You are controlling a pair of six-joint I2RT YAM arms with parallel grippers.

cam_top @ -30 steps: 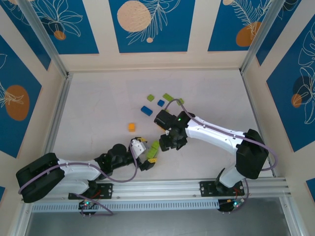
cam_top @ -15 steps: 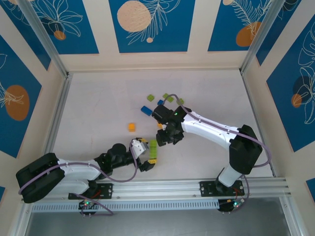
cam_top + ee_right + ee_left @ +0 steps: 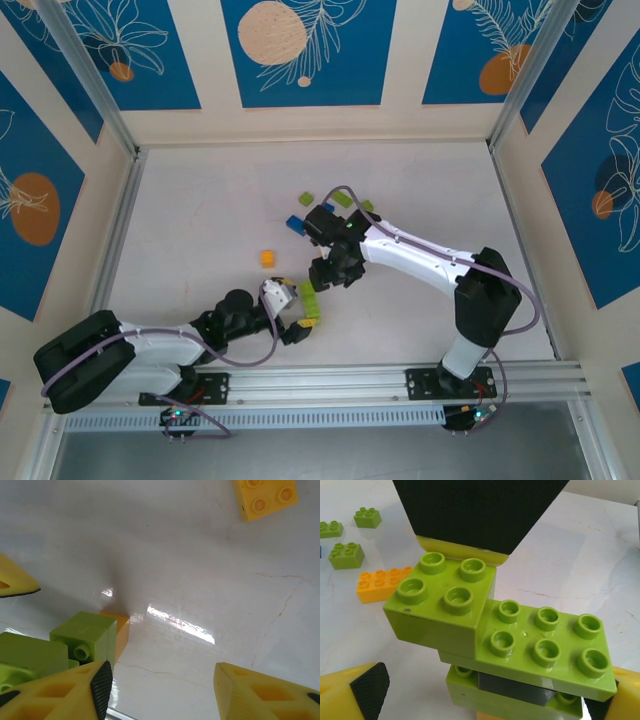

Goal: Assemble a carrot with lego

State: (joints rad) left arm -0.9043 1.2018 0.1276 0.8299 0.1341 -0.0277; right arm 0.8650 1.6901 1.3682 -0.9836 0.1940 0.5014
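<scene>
Several green bricks form a stack (image 3: 540, 652) on the surface (image 3: 585, 565) between wide-apart left jaws; right jaws, half apart and empty, lean on top. Seating step, probably; next calls for grabbing an orange brick (image 3: 379, 584).

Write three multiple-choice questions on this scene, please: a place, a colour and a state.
1. Where does the lime green 2x2 brick sit?
A. Loose, by itself
B. On one end of the longer lime green brick
C. Under a blue brick
2. What colour is the loose brick left of the stack?
A. Black
B. Blue
C. Orange
3. How is the right gripper?
A. Open, nothing between its fingers
B. Shut on a blue brick
C. Shut on an orange brick
Answers: 1 B, the left wrist view shows it seated on that brick's end; 2 C, the top view shows it orange; 3 A, bare table shows between the fingers.
</scene>
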